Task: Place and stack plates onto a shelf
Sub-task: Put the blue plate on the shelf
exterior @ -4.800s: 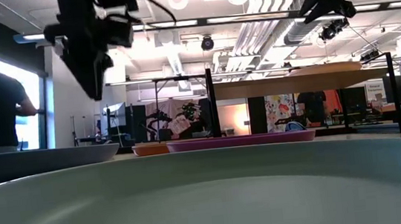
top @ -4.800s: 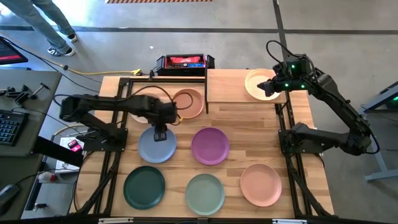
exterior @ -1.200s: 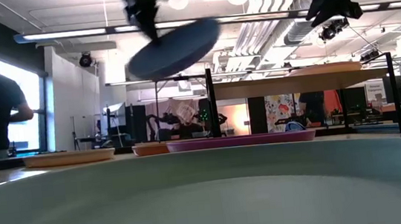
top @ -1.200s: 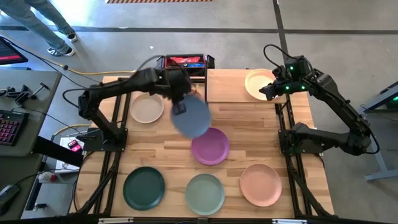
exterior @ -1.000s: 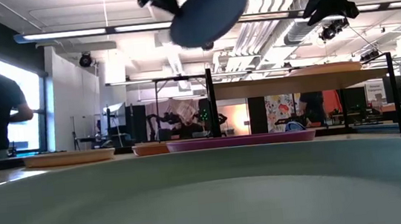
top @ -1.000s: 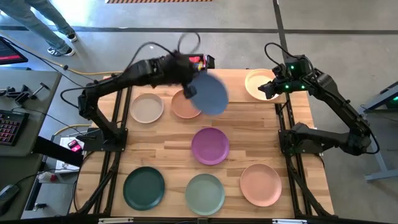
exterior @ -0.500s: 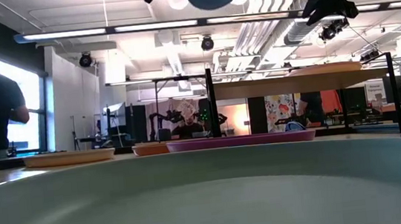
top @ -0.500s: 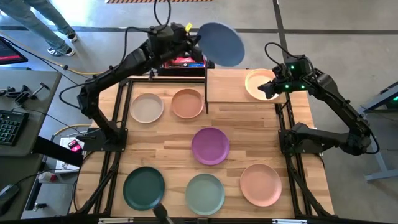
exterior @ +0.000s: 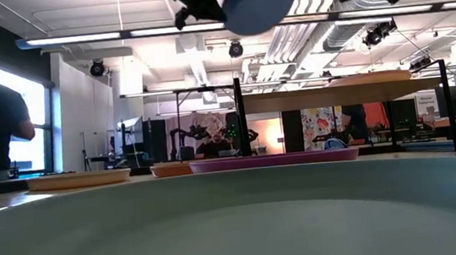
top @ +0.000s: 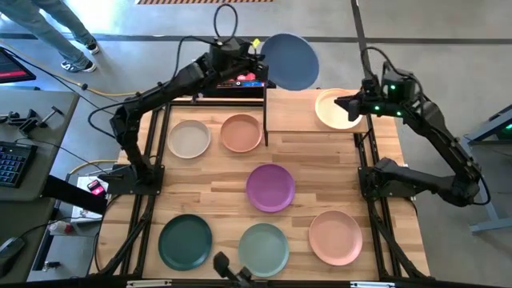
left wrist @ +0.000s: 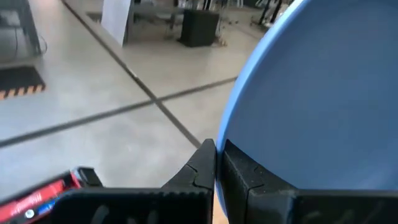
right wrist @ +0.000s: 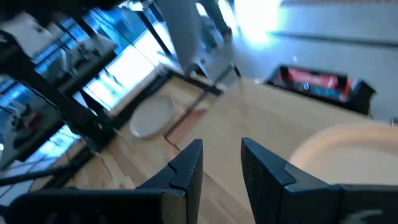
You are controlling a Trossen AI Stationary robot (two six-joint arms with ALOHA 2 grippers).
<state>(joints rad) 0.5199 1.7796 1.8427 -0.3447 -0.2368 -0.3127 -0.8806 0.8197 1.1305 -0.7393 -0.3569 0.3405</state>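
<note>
The left gripper [top: 254,58] is pinched tight on the rim of the blue plate [top: 289,61] and holds it high in the air. The plate hangs just past the far edge of the bench [top: 224,188], tilted, close to the far side of the shelf [top: 292,112]. In the left wrist view the rim sits right between the two fingers, and the plate [left wrist: 317,93] spreads away from them.

The step in hand looks like putting this plate on the shelf. To do it well, the arm should bring the plate over the shelf top, make it flat, then lower it slowly. It should open only when the plate rests on something. The grip is on the thin edge only, so a fast swing could make the plate slip.

The cream plate [top: 335,108] lies on the right end of the shelf. The blue plate could go on top of it, or on the bare wood beside it.

The right gripper [top: 346,102] waits just over the cream plate, its fingers a little apart with nothing between them. It may need to move so the arms do not bump.

Six more plates lie on the bench.
</note>
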